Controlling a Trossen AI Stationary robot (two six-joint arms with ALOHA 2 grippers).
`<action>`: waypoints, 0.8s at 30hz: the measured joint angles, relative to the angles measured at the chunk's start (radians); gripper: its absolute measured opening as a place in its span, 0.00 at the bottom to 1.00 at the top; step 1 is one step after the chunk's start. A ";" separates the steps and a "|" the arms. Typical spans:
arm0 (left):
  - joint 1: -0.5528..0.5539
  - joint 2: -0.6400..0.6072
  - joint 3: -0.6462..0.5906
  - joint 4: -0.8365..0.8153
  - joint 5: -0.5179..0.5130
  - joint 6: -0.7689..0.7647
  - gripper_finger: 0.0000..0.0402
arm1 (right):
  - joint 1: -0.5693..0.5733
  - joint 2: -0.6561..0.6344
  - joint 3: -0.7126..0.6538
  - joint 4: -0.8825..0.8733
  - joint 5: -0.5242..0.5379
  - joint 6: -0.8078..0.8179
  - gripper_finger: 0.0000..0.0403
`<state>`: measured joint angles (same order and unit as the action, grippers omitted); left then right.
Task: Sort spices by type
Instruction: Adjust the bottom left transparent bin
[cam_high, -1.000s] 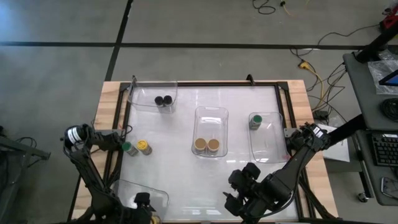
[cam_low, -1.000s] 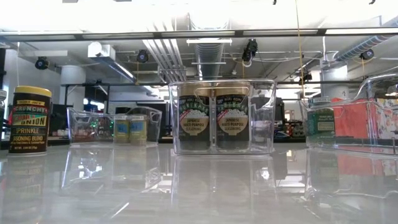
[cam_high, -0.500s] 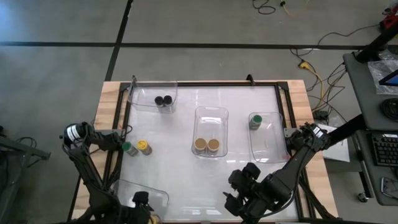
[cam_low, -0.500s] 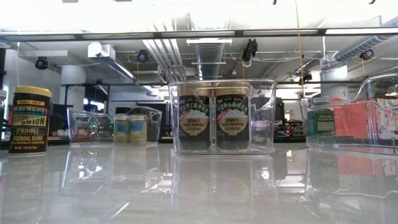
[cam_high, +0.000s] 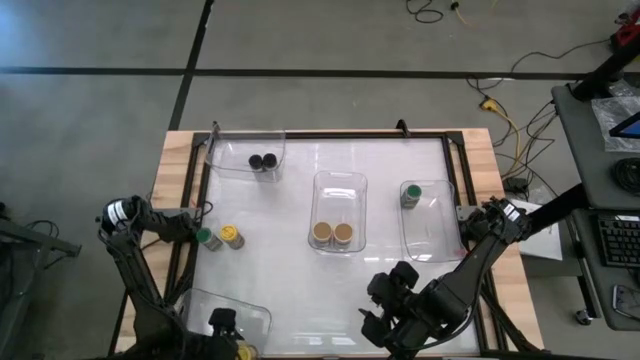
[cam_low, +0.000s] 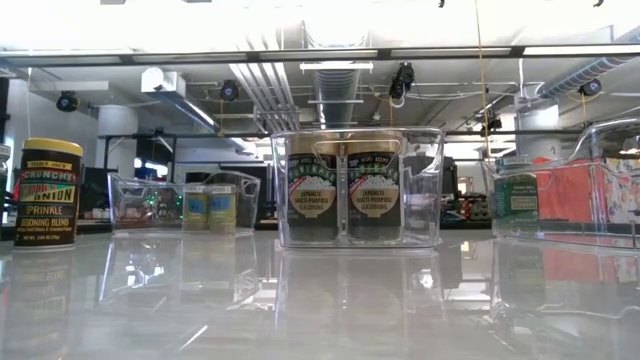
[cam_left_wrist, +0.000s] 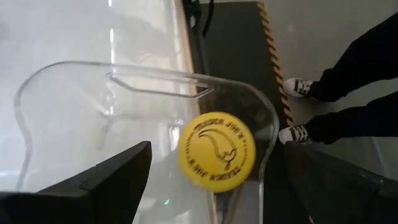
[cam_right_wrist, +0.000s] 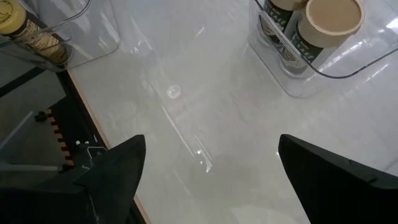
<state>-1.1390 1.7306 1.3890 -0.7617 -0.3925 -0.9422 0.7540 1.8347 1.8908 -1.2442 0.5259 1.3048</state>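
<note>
Two black-lidded spice jars (cam_high: 262, 161) stand in the far-left clear bin. Two tan-lidded jars (cam_high: 333, 233) sit in the middle bin, and one green-lidded jar (cam_high: 411, 193) is in the right bin. A green-lidded jar (cam_high: 205, 237) and a yellow-lidded jar (cam_high: 232, 236) stand on the table near its left edge. Another yellow-lidded jar (cam_left_wrist: 216, 152) stands upright in the near-left bin (cam_high: 200, 302). My left gripper (cam_left_wrist: 214, 183) hovers open above that jar, fingers clear on either side. My right gripper (cam_right_wrist: 211, 155) is open over bare table near the near edge.
The clear bins' walls rise around each group of jars; the middle bin (cam_low: 355, 185) stands centrally. A person's legs and shoes (cam_left_wrist: 298, 87) show beyond the table's near edge. Bare tabletop (cam_high: 290, 290) lies between the near-left bin and my right gripper.
</note>
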 joint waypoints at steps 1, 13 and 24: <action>0.002 0.000 0.007 -0.021 0.000 -0.010 0.87 | 0.000 0.000 -0.002 0.001 0.000 0.001 0.89; 0.090 -0.079 -0.026 -0.090 -0.006 0.004 0.87 | 0.000 0.000 -0.044 0.062 -0.001 0.003 0.89; 0.224 -0.147 -0.098 -0.087 -0.030 0.155 0.75 | 0.000 0.000 -0.063 0.106 -0.001 0.004 0.89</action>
<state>-0.9154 1.5833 1.2908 -0.8486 -0.4229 -0.7869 0.7544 1.8347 1.8280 -1.1386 0.5251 1.3087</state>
